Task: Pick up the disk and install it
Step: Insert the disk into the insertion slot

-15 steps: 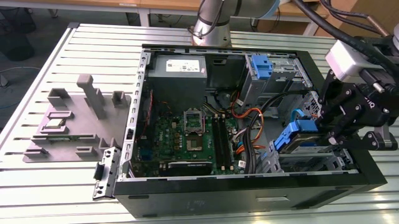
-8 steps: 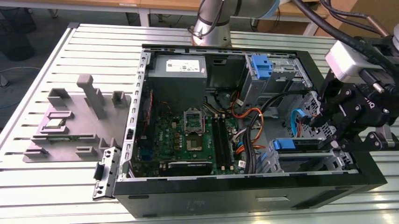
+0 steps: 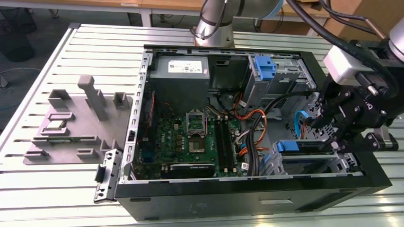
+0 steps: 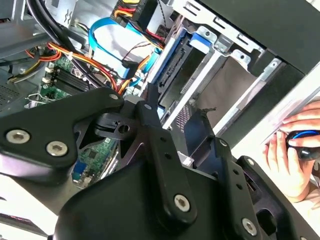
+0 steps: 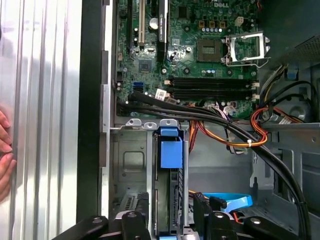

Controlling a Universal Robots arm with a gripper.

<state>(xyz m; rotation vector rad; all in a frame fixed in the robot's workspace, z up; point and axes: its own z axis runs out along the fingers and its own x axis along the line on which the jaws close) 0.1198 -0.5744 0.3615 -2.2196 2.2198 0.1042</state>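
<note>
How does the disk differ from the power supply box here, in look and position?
The disk is slim with a blue tab; the power supply box is a bulky grey block with a white sticker. The disk sits in a metal cage at the pincer; the power supply box fills the corner nearest the arm's base. Both lie inside the open computer case.

This looks like a robotics lab or workshop. A robot arm (image 3: 213,23) stands on a slotted aluminium table (image 3: 57,194). An open computer case (image 3: 252,196) lies on the table beside a grey parts holder (image 3: 69,142), and wooden desks (image 3: 94,4) stand behind.
</note>
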